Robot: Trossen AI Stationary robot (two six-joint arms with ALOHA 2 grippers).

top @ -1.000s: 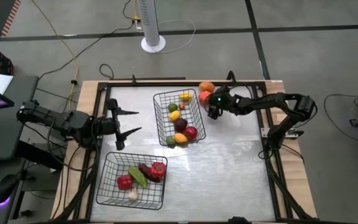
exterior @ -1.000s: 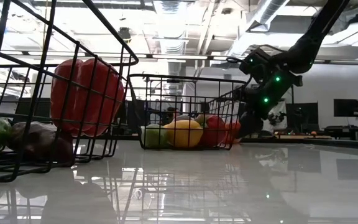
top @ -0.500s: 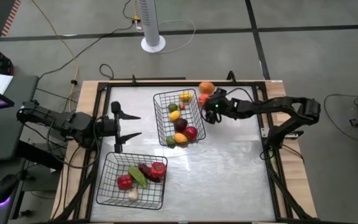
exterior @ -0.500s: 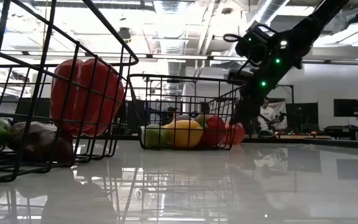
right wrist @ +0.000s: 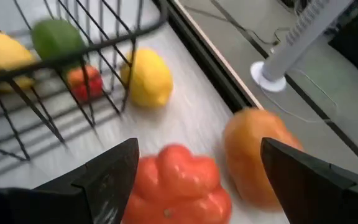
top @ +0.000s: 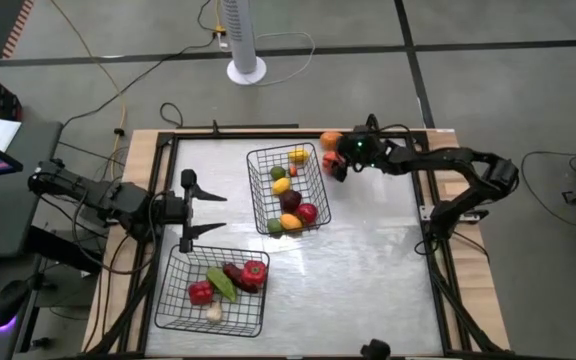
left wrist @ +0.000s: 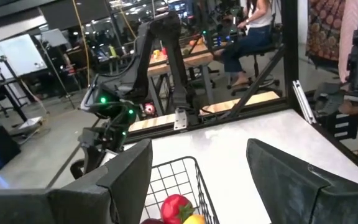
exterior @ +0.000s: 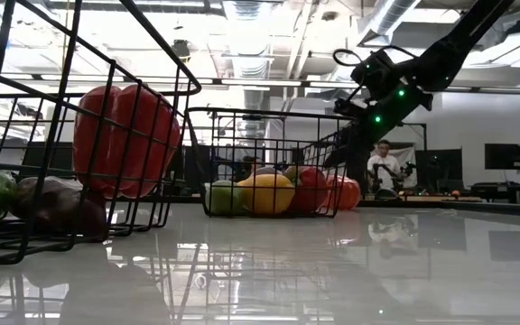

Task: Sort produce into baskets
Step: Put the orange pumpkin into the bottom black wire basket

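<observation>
The right gripper (top: 334, 166) reaches across the tabletop (top: 368, 260), fingers spread above a red pepper (right wrist: 178, 180) beside an orange fruit (right wrist: 253, 155), just outside the far basket (top: 290, 190). The left gripper (top: 200, 212), fingers apart, waits above the near basket (top: 213, 290).

My arms are dark and jointed; the right claw (top: 334, 166) housing shows green lights, with a black cable looped above it.

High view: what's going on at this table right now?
Produce sorting, mid-run. The right gripper hangs open over the two pieces left on the table, a red-orange one and an orange one, beside the far basket, which already holds several pieces. The near basket holds a few more. The left gripper waits open between the baskets at the table's left edge, holding nothing.
</observation>
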